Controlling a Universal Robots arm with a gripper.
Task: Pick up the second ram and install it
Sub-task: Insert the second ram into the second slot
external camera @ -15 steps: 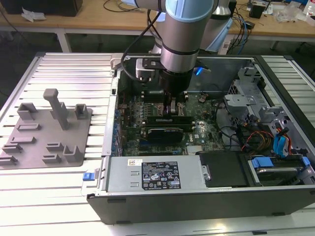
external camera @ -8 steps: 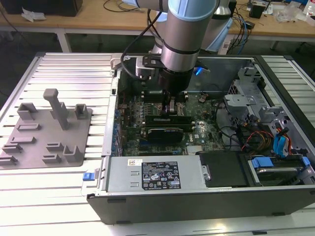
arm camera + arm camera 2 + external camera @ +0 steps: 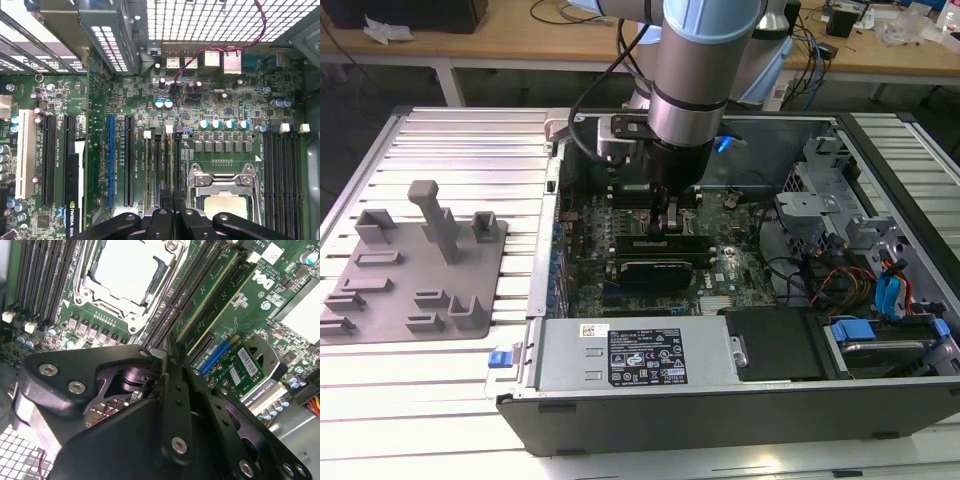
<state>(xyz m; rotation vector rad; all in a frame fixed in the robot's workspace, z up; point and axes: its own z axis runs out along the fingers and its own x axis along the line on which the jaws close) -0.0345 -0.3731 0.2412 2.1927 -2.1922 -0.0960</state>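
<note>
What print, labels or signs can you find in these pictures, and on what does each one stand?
Black label on the metal cover, exterior view: fine print, too small to read.
White sticker beside it: barcode, unreadable.
Expansion card, first wrist view: a maker's mark, not quoted.
Motherboard, second wrist view: a white maker's logo, not quoted; slot lettering too small to read.
Small card: barcode stickers, unreadable.

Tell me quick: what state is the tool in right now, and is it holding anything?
Tool: down inside the computer case, over the memory slots beside the CPU socket; it is closed; whether it is holding the second ram cannot be told.
</note>
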